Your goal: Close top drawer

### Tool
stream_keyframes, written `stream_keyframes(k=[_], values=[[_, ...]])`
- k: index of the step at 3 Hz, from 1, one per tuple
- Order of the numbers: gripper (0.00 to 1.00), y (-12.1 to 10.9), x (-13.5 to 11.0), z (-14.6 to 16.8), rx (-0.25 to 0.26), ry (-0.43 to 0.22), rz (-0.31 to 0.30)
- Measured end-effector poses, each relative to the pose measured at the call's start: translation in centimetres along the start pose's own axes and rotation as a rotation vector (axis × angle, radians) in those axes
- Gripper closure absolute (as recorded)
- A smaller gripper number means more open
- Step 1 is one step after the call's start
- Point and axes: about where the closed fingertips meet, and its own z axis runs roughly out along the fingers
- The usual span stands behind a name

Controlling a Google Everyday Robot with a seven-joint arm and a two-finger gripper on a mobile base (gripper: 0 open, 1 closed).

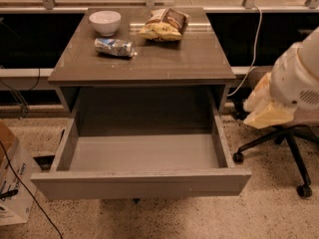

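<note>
The top drawer [142,183] is pulled far out of the grey-brown cabinet [144,66]. Its plain flat front panel faces me at the bottom of the camera view. Its pale grey inner floor [144,153] is bare. My gripper [266,111] is at the right, the cream-coloured end of my white arm [299,73]. It hangs level with the drawer's right side wall [222,141] and a little apart from it, touching nothing.
On the cabinet top lie a white bowl [105,22], a crushed can [114,47] and a chip bag [164,24]. A black office chair base [279,143] stands at the right under my arm. A cardboard box [12,183] sits at the left. A cable [251,49] hangs behind.
</note>
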Motion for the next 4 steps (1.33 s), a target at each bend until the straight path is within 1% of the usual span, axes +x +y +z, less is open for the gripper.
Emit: stream_keyframes(k=[1,2,3,4], values=[[0.87,2.1,0.9,3.2,-0.035,0.002,-0.006],[1.0,2.2,0.9,3.2,-0.037,0.005,-0.005],[1.0,2.2,0.9,3.3,-0.037,0.005,-0.005],[1.0,3.2,1.6,6.7,-0.092,0.029,0.016]])
